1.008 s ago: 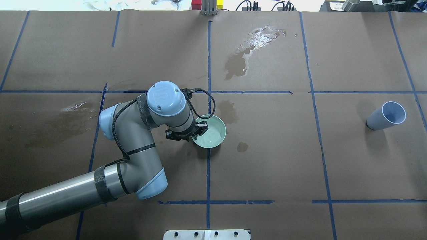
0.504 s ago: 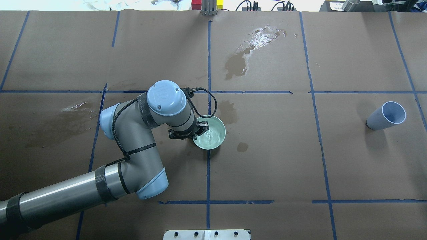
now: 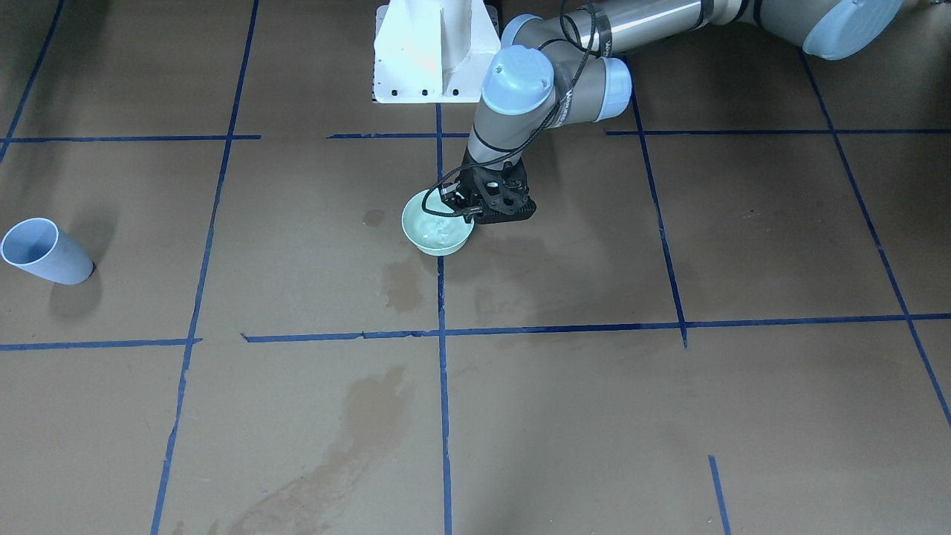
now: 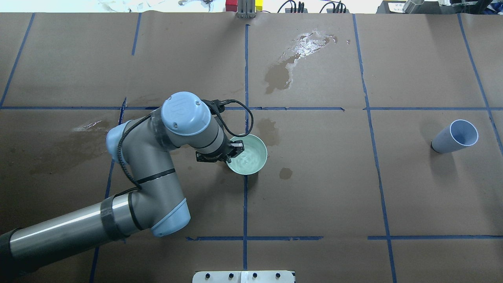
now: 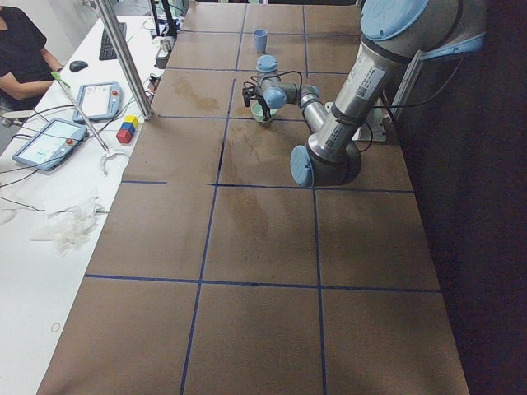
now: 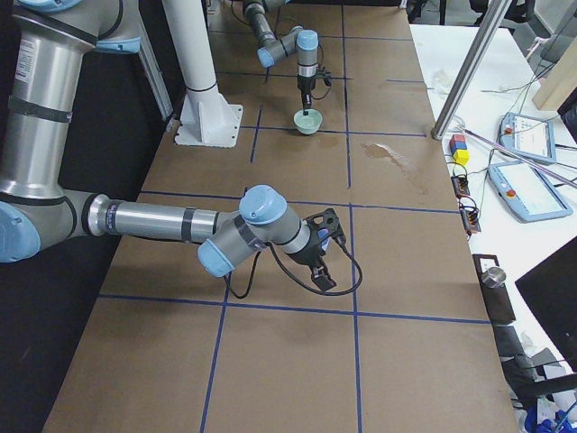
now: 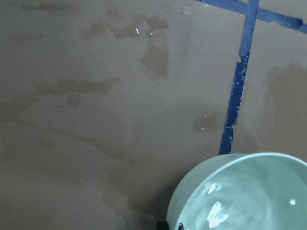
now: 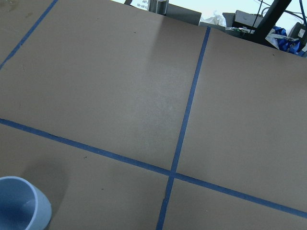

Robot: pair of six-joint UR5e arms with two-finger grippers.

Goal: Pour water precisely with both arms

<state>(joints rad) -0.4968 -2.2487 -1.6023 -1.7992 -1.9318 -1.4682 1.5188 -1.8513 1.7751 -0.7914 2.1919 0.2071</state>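
Near the middle of the table, on the blue tape line that runs away from the robot, we find the mint-green bowl. The water is in it: a shallow, clear pool taking the bowl's tint, with bright glints and ripples on its surface in the left wrist view.

The left arm reaches in from the robot's left and bends down over the bowl's left rim. The left gripper is closed on that rim, one black fingertip lying over the bowl's inside and the rest tucked under the wrist (we see no gap beyond the bowl's wall). We cannot tell whether the bowl's base rests on the brown paper or hangs just above it.

The right arm shows only in the view from the table's right end, stretched high over the paper and well apart from the bowl. The right gripper points down toward the table, and its fingers are spread. Its wrist camera looks on bare paper, crossing tape and one edge of the pale blue cup, which stands mouth up near the table's right end, well apart from the bowl.

We also note a dark stain just beyond the bowl, a small blot beside it, and a glossy wet patch farther off.
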